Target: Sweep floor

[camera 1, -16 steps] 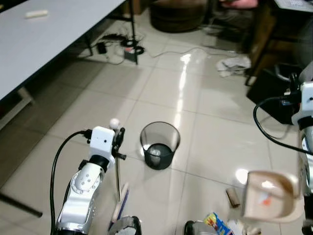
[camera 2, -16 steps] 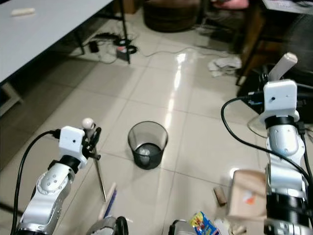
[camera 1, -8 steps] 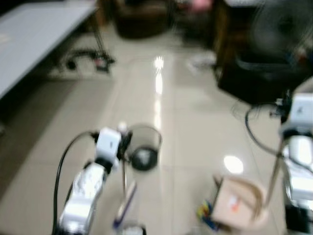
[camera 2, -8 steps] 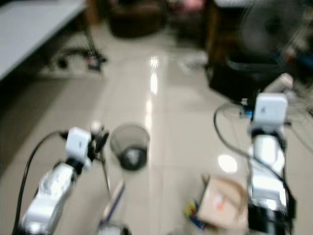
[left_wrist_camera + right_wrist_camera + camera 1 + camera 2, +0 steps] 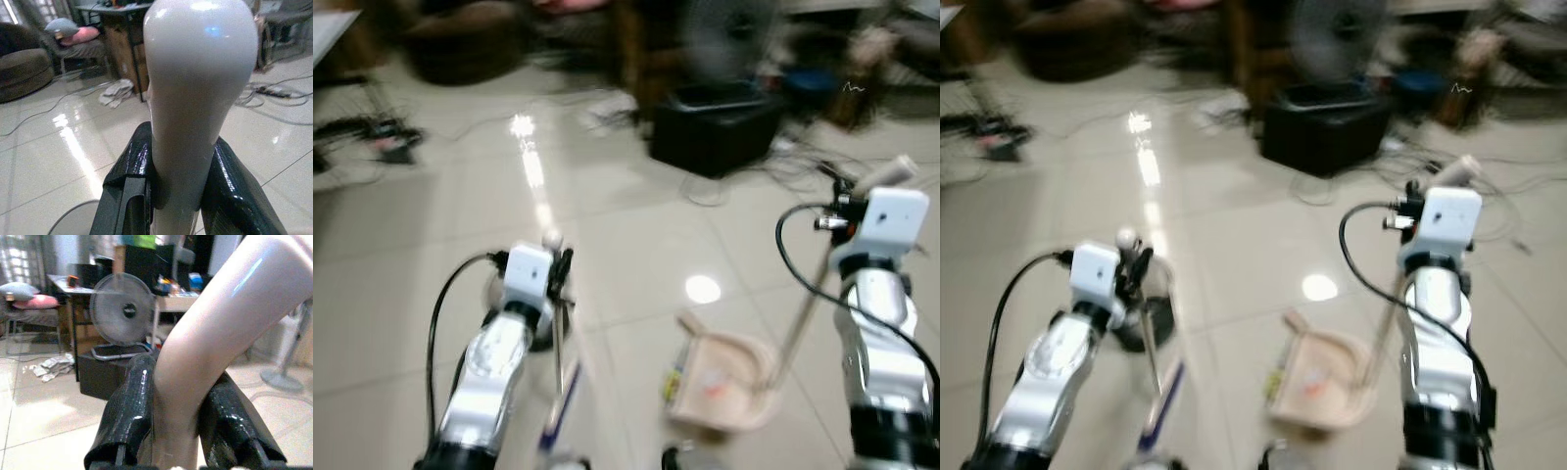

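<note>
Nearest you, low on the tiled floor (image 5: 636, 225), the broom's blue brush head (image 5: 558, 416) rests on the tiles, and to its right the tan dustpan (image 5: 724, 377) sits flat with an orange scrap in it. Your left gripper (image 5: 171, 196) has its two black fingers (image 5: 129, 186) clamped on the pale top of the broom handle (image 5: 195, 73), which runs down from it to the brush. Your right gripper (image 5: 171, 431) is closed the same way on the curved cream dustpan handle (image 5: 220, 323), whose long stick slants down to the pan. Just behind your left wrist, the dark waste bin (image 5: 1151, 318) stands on the floor, partly hidden. Farther off, blurred, a black box (image 5: 715, 132) with a round fan (image 5: 122, 311) on it stands among loose cables (image 5: 803, 162), with crumpled paper (image 5: 607, 103) nearby.
</note>
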